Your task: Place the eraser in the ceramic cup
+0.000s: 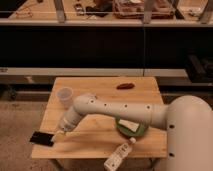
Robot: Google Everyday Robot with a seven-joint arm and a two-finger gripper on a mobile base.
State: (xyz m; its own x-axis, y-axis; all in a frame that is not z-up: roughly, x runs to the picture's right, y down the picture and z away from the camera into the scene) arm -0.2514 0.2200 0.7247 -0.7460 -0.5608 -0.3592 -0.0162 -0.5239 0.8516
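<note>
— While the arm (125,111) reaches from the right side across the counter (100,142), where is the gripper (59,134) located?

— Position: low over the front left part of the counter, at the right end of the eraser (41,138). The two appear to touch, but whether the gripper holds the eraser cannot be told. Gripper opening: cannot be told either.

— State the position of the eraser.

— It is a flat black block. It is at the front left corner of the counter, with its left end at or just past the counter's left edge.

— State the position of the cup (65,96).

— It stands upright, rim up, near the left edge of the counter. It is behind the gripper and just left of the arm's bend. It is apart from the eraser and not touching it.

— List the remaining items.

— Item one: a green plate (142,131), right of centre, with its rear portion covered by the arm. Item two: a white bottle (119,157), lying on its side at the front edge, angled, near the plate. Item three: a reddish oblong object (125,86), near the back edge and well apart from the other items.
</note>
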